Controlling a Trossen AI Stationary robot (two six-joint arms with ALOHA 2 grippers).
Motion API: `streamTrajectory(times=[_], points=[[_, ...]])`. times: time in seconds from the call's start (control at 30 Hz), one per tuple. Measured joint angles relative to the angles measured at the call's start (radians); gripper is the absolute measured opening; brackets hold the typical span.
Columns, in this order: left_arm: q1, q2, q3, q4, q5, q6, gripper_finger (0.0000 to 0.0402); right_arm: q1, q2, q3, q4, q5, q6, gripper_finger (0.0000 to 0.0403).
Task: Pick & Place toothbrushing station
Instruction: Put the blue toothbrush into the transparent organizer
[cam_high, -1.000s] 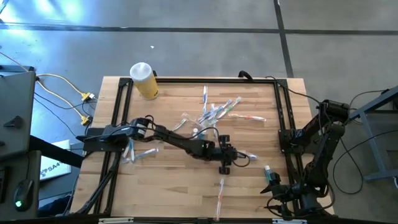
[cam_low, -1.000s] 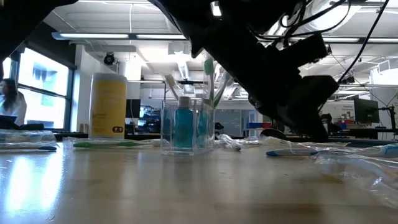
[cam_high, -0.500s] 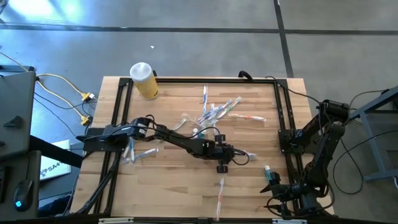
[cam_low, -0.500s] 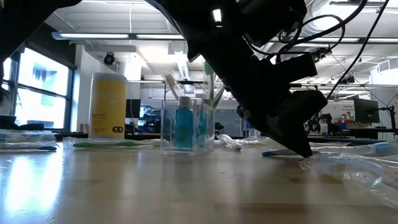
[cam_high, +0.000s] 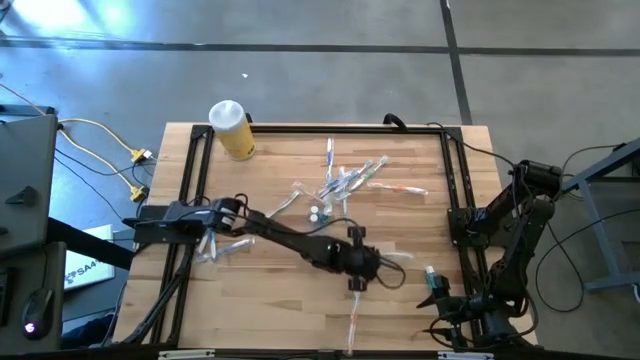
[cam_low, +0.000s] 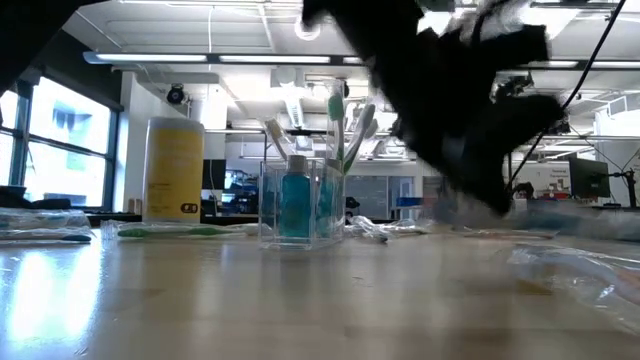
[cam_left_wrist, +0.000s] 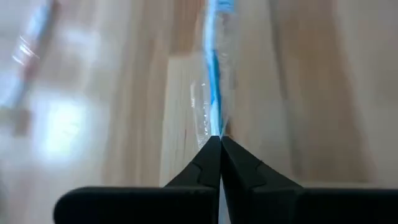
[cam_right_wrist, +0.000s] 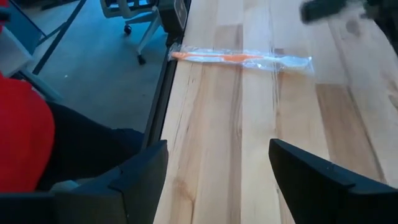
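The left gripper (cam_high: 356, 281), reached out over the middle of the table (cam_high: 290, 300), has its fingers (cam_left_wrist: 214, 163) pressed together on the clear wrapper of a blue toothbrush (cam_left_wrist: 215, 93), pinching it at one end; the wrapped brush stretches away from the fingertips along the wooden boards. From overhead, the left arm runs from the table's left edge to a spot just right of centre, toward the front. Behind it, the cup (cam_low: 298, 203) stands upright near the table's centre, holding a teal tube (cam_low: 294, 202) and several toothbrushes (cam_low: 338, 125). More wrapped brushes (cam_high: 350, 178) lie scattered beyond the cup. A yellow bottle (cam_high: 232, 129) stands at the far left corner. The right gripper (cam_right_wrist: 217, 180) waits with fingers spread apart over the table's front right part; an orange toothbrush (cam_right_wrist: 239, 58) in its wrapper lies on the boards ahead of it.
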Motion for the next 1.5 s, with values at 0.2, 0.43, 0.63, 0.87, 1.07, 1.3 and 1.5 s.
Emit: streamTrajectory(times=[0.2, 0.43, 0.63, 0.87, 1.07, 1.3, 1.5], points=[[-0.059, -0.01, 0.212, -0.22, -0.125, -0.003, 0.0001, 0.0, 0.0, 0.0, -0.007, 0.008, -0.035, 0.0271], [-0.112, -0.052, 0.361, -0.643, -0.387, -0.232, 0.0001, 0.0, 0.0, 0.0, -0.006, 0.012, -0.072, 0.0271], [-0.139, -0.139, 0.334, -0.982, -0.48, -0.57, 0.0, 0.0, 0.0, 0.0, -0.006, 0.016, -0.108, 0.0271], [-0.201, -0.198, 0.333, -1.102, -0.557, -0.651, 0.0, 0.0, 0.0, 0.0, -0.006, 0.089, -0.178, 0.0271], [-0.211, -0.276, 0.264, -1.115, -0.569, -0.628, 0.0, 0.0, 0.0, 0.0, -0.006, 0.089, -0.192, 0.0271], [-0.159, -0.489, -0.036, -1.117, -0.542, -0.653, 0.0, 0.0, 0.0, 0.0, -0.012, 0.108, -0.2, 0.0271], [-0.111, -0.814, -0.472, -0.842, -0.522, -0.715, 0.0, -0.001, 0.0, 0.0, -0.065, 0.199, -0.203, 0.0271]])
